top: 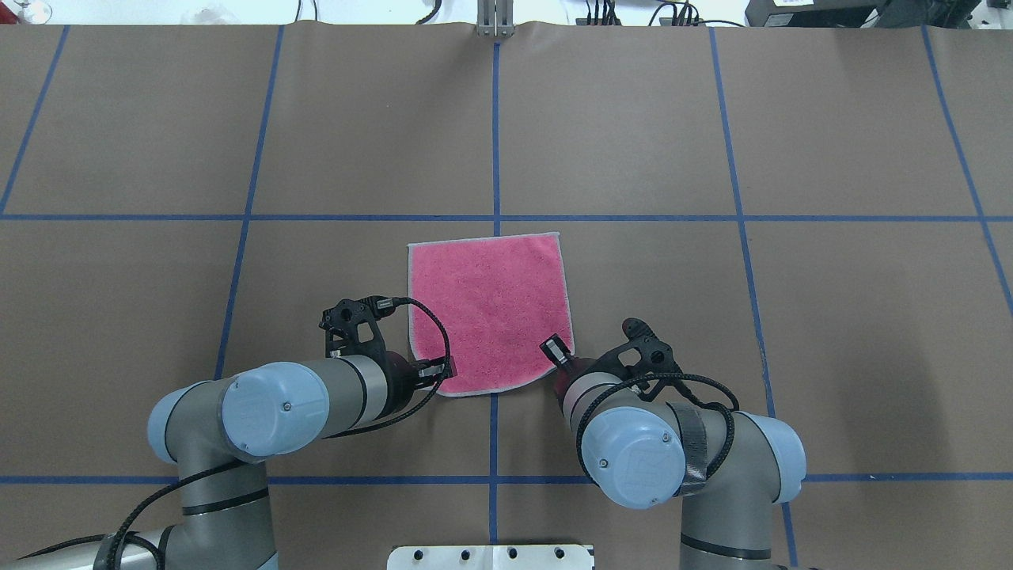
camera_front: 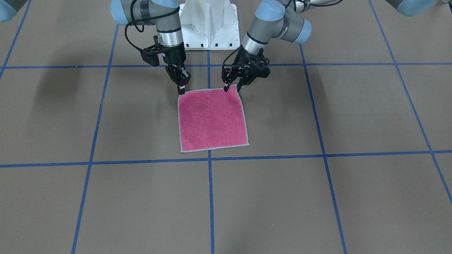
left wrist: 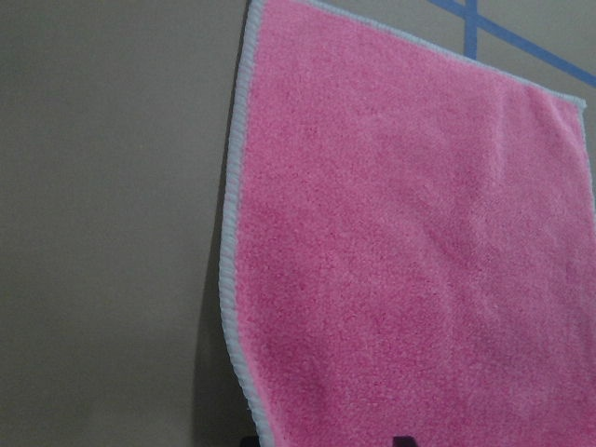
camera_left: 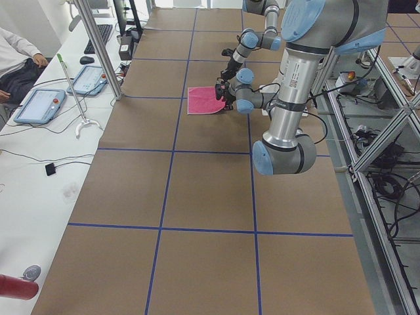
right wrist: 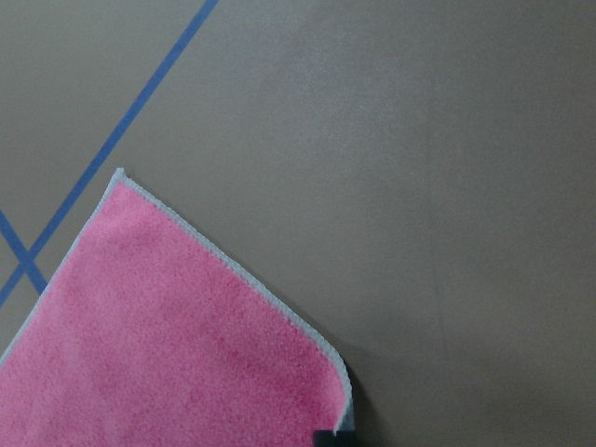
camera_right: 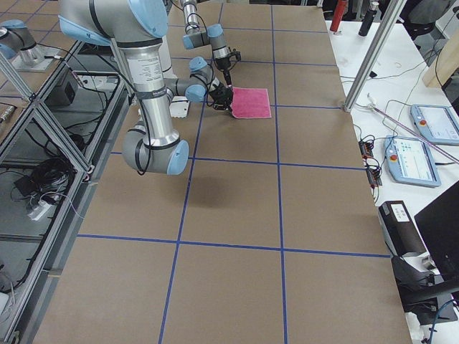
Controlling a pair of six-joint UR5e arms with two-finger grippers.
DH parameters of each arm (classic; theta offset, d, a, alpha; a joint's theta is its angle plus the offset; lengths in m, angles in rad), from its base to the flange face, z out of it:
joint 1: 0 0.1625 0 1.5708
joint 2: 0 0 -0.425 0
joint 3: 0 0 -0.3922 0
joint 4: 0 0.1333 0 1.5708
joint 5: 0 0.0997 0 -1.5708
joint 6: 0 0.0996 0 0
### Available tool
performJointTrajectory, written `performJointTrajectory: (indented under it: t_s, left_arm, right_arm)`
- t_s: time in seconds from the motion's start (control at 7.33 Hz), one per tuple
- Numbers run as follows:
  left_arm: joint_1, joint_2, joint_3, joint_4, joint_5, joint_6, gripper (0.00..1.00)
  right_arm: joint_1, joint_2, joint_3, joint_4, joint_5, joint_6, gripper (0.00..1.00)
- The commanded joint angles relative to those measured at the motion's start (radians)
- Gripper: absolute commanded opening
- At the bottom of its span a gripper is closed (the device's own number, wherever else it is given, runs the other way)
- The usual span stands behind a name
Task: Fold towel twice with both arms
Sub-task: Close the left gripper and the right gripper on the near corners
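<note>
My right fingers (camera_front: 181, 86) are pressed together on the towel (camera_front: 212, 120), nipping the corner nearest my base on my right side. In the right wrist view that corner runs down to a single dark fingertip at the bottom edge. My left fingers (camera_front: 225, 83) stand apart with a narrow gap, one on either side of the other near corner. The left wrist view shows two dark tips at the bottom with pink cloth between them. I cannot tell whether those pads press the cloth.

My right gripper (camera_front: 181, 92) leans at a slant. My left gripper (camera_front: 232, 90) leans in at a slant.

The towel lies pink face up on the brown table (top: 791, 317), just in front of my white base (camera_front: 208, 24). It sits across the blue tape line (top: 496, 119) that runs down the middle. Its far edge is flat and lies near a cross line without touching it. The edge on my side curves, with both corners rounded in toward my fingers. A light grey stitched border (left wrist: 233, 233) runs round the cloth, and in the left wrist view a dark shadow falls on the table beside it.
</note>
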Motion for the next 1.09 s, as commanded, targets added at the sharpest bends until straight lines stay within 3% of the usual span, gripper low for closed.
performJointTrajectory:
  t_s: [0.0,0.95]
  left_arm:
    - [0.002,0.011,-0.001,0.000,-0.001,0.001,0.49]
    - [0.002,0.017,-0.009,0.001,-0.046,0.002,0.43]
  right_arm:
    - [0.000,0.000,0.000,0.000,-0.001,0.000,0.00]
    - [0.000,0.000,-0.002,0.002,-0.001,0.000,0.00]
